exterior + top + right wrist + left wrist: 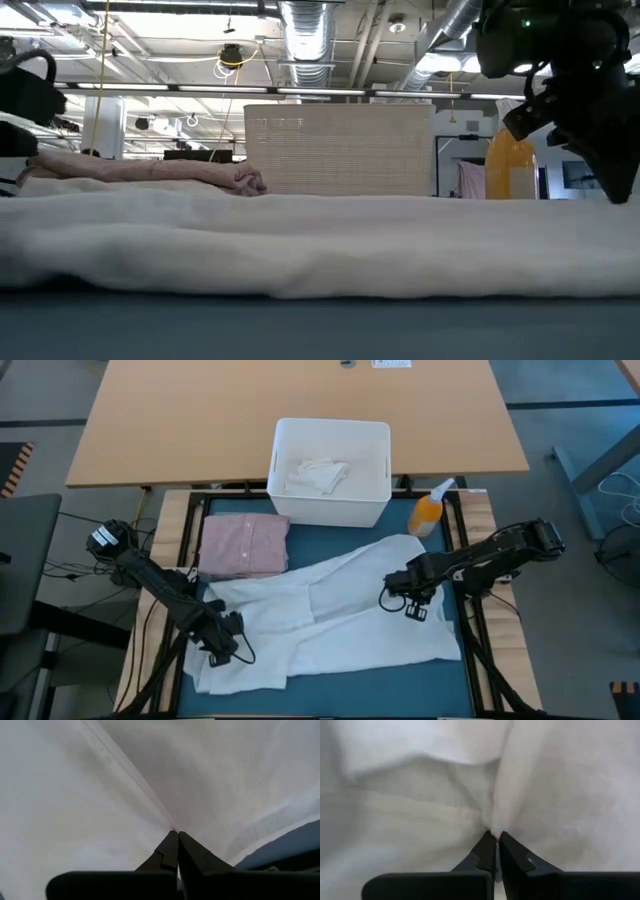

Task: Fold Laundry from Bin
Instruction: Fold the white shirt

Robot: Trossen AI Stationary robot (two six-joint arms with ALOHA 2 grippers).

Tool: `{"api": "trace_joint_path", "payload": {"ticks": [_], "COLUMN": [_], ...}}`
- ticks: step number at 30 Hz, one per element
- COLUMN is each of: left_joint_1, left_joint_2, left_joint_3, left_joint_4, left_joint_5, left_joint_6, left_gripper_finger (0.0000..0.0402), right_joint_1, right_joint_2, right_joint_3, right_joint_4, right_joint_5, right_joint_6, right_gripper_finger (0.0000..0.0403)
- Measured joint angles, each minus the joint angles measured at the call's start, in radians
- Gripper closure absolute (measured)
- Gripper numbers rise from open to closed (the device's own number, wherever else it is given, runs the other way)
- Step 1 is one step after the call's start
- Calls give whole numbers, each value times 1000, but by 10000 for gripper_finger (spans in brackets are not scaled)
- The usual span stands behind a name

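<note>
In the high view the left gripper (222, 643) sits at lower left of the frame, its jaws pinched shut on a fold of the white garment (330, 620); the left wrist view shows the cloth (470, 795) gathered right at the closed fingertips (487, 845). That garment lies spread on the teal mat (470, 685), its long axis running from lower left up to centre right, where its upper end points toward the orange spray bottle (428, 512). Just above its left end, the folded pink shirt (244, 544) lies flat with its long side running across the frame. At top centre stands the white bin (330, 470), touching the mat's upper edge, with a crumpled white piece (318, 473) inside. The bottle stands just right of the bin. At centre right the right gripper (412, 603) is raised a little above the mat, jaws just starting to open on a ridge of cloth (125, 785). In the low view the garment (320, 245) fills the foreground, hiding the base of the bin (340, 150) behind it
</note>
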Motion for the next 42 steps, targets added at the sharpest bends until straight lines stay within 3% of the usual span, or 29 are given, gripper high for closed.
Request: {"api": "trace_joint_path", "payload": {"ticks": [5, 17, 22, 31, 37, 42], "left_joint_1": [-30, -70, -71, -71, -72, -58], "left_joint_2": [0, -49, -55, -55, -55, -49], "left_joint_3": [3, 100, 102, 96, 96, 96], "left_joint_4": [13, -11, -32, -162, -44, -15], "left_joint_5": [87, -43, -37, -19, -98, -165], "left_joint_6": [-44, 64, 8, -120, 64, 154], "left_gripper_finger": [401, 401, 399, 312, 257, 237], "right_joint_1": [0, 0, 0, 0, 0, 0], "right_joint_2": [0, 0, 0, 0, 0, 0], "right_joint_3": [0, 0, 0, 0, 0, 0], "right_joint_4": [2, 2, 13, 45, 64, 80], "right_joint_5": [-1, -5, -5, -4, -4, -4], "right_joint_6": [1, -8, -8, -9, -9, -9], "right_gripper_finger": [360, 357, 356, 356, 356, 356]}}
